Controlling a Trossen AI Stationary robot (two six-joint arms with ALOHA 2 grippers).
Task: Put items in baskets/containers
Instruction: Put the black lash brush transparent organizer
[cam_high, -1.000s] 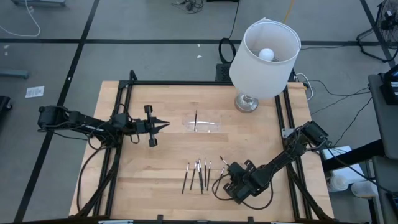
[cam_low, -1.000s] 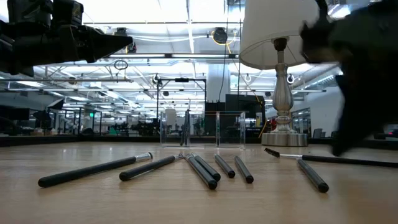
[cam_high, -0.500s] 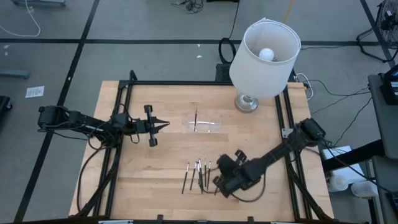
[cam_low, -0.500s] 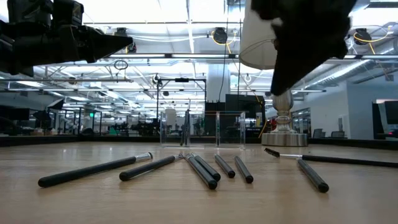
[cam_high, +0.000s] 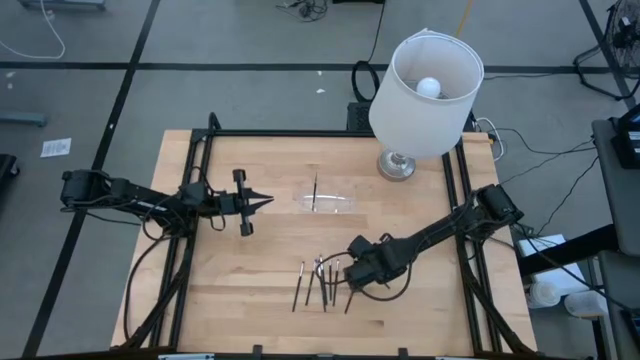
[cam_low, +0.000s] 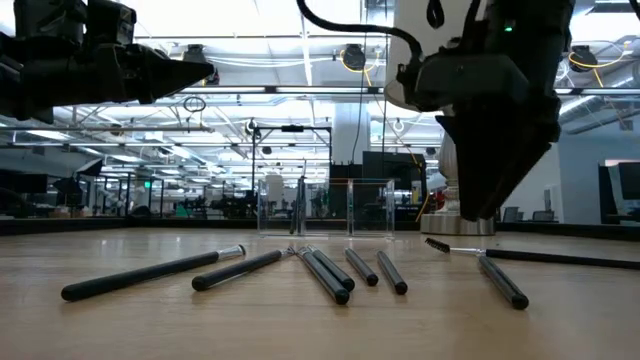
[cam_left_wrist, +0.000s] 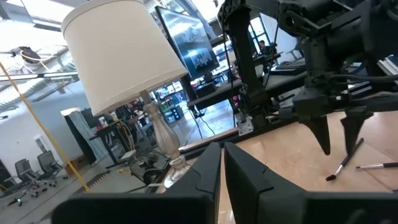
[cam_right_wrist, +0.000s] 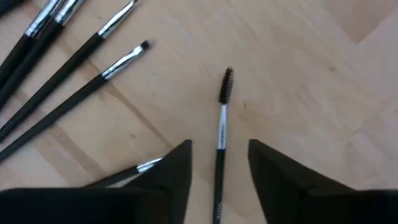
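Observation:
Several thin dark brushes (cam_high: 320, 280) lie loose on the wooden table near its front edge, also seen in the low view (cam_low: 330, 270). One more brush (cam_high: 315, 190) stands in the clear holder (cam_high: 338, 203) at the table's middle. My right gripper (cam_right_wrist: 219, 155) hovers open just above the right end of the loose group. Its fingers stand on either side of a spoolie-tipped brush (cam_right_wrist: 221, 124) without touching it. My left gripper (cam_high: 262, 201) waits shut, raised above the table left of the holder.
A white-shaded lamp (cam_high: 425, 90) stands on its metal base (cam_high: 397, 165) at the table's far right. Black frame rails (cam_high: 200, 170) run along the table's sides. Bare wood lies between the holder and the loose brushes.
My right gripper has swung from the near right part of the table toward the far-left, coming over the right end of the loose brushes. The brushes have not moved.

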